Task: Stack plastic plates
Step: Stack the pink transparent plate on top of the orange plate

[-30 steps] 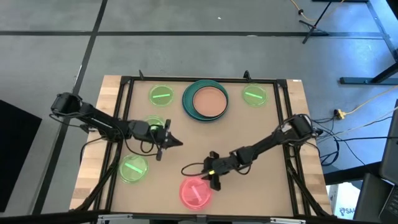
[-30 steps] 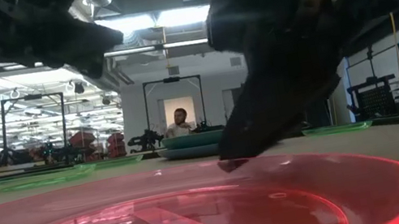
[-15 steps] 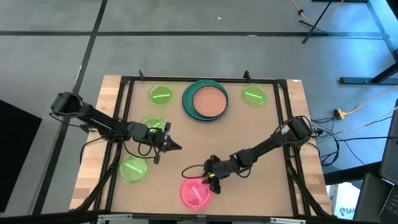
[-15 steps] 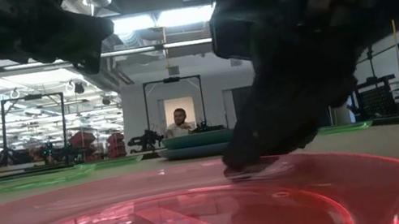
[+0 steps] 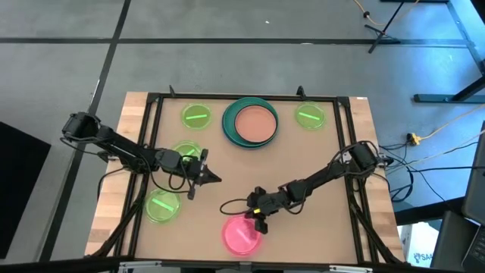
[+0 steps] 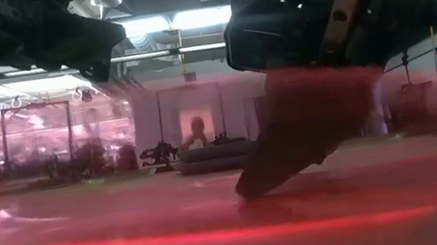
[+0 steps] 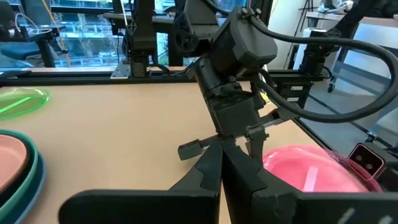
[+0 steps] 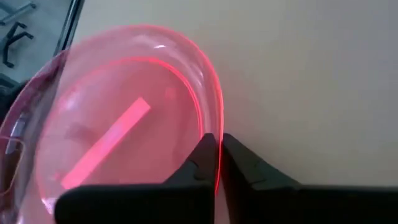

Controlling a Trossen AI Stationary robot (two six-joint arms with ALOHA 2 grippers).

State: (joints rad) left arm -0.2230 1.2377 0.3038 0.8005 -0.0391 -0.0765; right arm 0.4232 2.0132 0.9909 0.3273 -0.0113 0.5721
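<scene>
Pink plate (image 5: 242, 235): small, translucent, at the near edge of the table, midway between left and right; near rim tipped up off the board, pinched at its far rim.
Right gripper (image 8: 216, 163): both fingers pressed onto the pink plate's rim, one inside the lip, one outside; wall of the plate clamped between them.
Stack so far: peach plate (image 5: 255, 123) nested in the teal plate (image 5: 229, 129) at the far middle of the table; no blue or black plate made out from above.
Green plates: far left (image 5: 197, 116), far right (image 5: 309, 116), near left (image 5: 162, 205), and one (image 5: 186, 149) partly hidden just behind the left gripper.
Left gripper (image 5: 203, 176): hanging over the left middle of the table, well apart from the pink plate; fingers closed together, holding nothing.
Step in hand: by judgement, pickup of the pink plate, rim grip made and lift under way.
Next move: probably a carry across the table to the peach-and-teal stack; calls for a level wrist and a firm pinch, since a thin slick rim held at one point can pivot or slip.
Right wrist view only: exact bite of the fingers on the rim.
Low view only: red blur of the raised plate filling the frame, proof of it off the table.
Left wrist view only: right gripper from the side, plate tilted beneath it.
High view only: whole layout and distance to the stack.
</scene>
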